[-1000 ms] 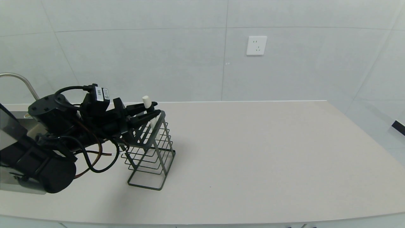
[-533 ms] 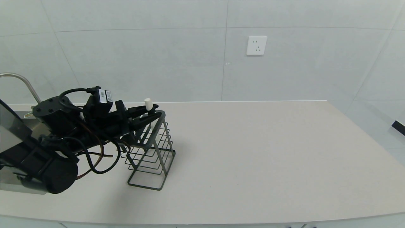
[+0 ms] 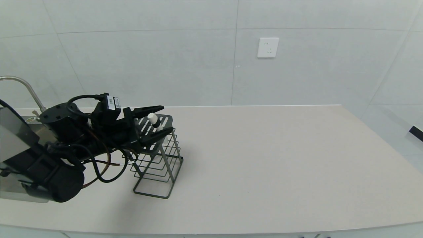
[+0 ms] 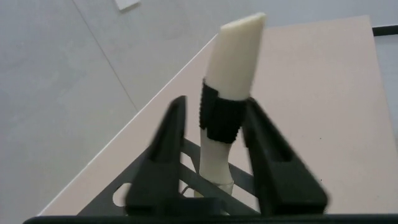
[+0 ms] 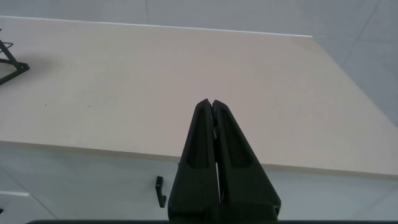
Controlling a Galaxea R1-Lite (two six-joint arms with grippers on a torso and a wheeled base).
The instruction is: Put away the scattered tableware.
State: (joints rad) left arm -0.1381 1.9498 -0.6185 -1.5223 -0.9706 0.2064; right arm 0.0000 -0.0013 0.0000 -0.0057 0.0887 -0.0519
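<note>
Your left gripper [image 3: 166, 118] stands open in the head view, one finger on each side of the white-handled utensil [image 3: 152, 116]. The utensil stands nearly upright in the slotted top of the wire rack [image 3: 165, 158], at the left end of the countertop [image 3: 281, 158]. Its working end is hidden inside the rack.

In the left wrist view, both fingers of the left gripper [image 4: 214, 106] are clear of the handle [image 4: 239, 50], which carries a dark band at mid-height.

In the right wrist view, your right gripper [image 5: 212, 106] is closed on nothing, poised over the counter's near edge.

Assessment: the utensil looks light and rigid, and its smooth handle is probably slippery. If you must reseat it, grip at the dark band, squarely and with modest force. A high, off-centre pinch could lever it against the slot.
</note>
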